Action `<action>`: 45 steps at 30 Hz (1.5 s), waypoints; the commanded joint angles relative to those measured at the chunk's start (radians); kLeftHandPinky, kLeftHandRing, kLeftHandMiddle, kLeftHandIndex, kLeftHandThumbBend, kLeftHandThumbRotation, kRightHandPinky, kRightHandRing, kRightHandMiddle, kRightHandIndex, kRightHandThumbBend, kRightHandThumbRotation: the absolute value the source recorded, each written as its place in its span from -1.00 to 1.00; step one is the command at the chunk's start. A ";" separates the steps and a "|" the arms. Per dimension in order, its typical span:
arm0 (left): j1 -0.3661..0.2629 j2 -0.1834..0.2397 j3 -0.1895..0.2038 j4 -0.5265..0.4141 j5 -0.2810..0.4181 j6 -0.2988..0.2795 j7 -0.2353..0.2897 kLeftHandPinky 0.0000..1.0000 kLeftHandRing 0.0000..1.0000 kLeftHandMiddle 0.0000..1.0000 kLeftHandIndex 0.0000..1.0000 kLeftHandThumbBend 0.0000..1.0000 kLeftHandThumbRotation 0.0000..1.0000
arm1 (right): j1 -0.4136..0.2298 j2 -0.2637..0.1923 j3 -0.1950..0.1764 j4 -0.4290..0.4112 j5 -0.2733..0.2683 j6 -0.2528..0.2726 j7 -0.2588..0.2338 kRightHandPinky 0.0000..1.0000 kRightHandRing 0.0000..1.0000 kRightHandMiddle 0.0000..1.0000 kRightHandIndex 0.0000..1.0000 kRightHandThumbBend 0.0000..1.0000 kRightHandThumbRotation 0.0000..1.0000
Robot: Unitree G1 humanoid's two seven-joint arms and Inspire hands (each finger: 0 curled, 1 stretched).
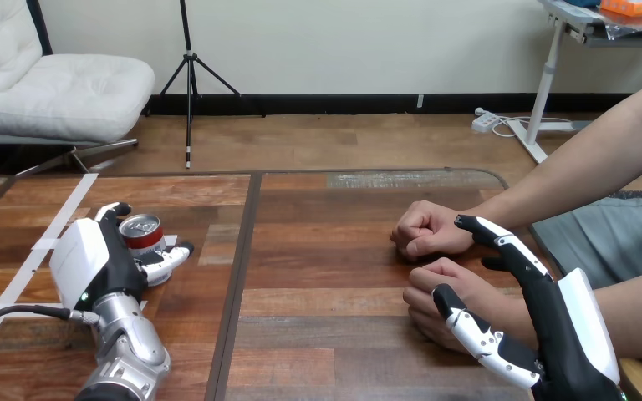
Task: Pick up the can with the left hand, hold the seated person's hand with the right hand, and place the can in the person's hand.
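Wooden planks make up the surface [326, 276] before you in the head view. A dark seam [238, 284] splits it from front to back, and strips of white tape [67, 219] lie on its left part.

Left of the seam you have the can [142, 234], upright, its silver top and pull tab facing up and a red band below the rim. Your left robot hand [92, 263] is open round it. The fingers [114, 209] curl round the far side and the thumb [170, 257] reaches past the near side, but the can is not yet clamped between them. The can's base shows below the thumb, and it rests on the surface.

Right of the seam, well apart from the can, the person's two hands lie on the surface as closed fists. They are the person's farther hand [426, 230] and, just beside it toward you, the person's nearer hand [439, 288]. Your right robot hand [552, 322] is spread wide, its fingers nearly straight. Those fingers [501, 241] reach over the nearer wrist, and one tip lies next to the farther wrist. Its thumb [472, 327] lies along the near side of the nearer hand. That wrist sits between the thumb and the fingers, with nothing curled round it.
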 commanded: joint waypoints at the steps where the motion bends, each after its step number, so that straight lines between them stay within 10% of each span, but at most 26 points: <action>1: -0.085 0.016 -0.015 -0.003 0.020 -0.016 0.028 0.24 0.43 0.52 0.52 0.58 -0.67 | -0.029 -0.017 -0.006 -0.047 0.011 -0.025 0.004 0.57 0.73 0.74 0.68 -0.06 -0.07; 23: -0.093 0.026 -0.021 0.005 0.027 -0.032 0.068 0.01 0.04 0.03 0.25 0.42 -1.00 | -0.027 -0.017 -0.007 -0.049 0.009 -0.031 0.002 0.56 0.72 0.74 0.68 -0.06 -0.07; 45: -0.091 0.031 -0.025 0.005 0.029 -0.043 0.073 0.00 0.00 -0.03 0.17 0.37 -1.00 | -0.023 -0.017 -0.008 -0.057 0.004 -0.031 0.001 0.55 0.71 0.73 0.67 -0.07 -0.10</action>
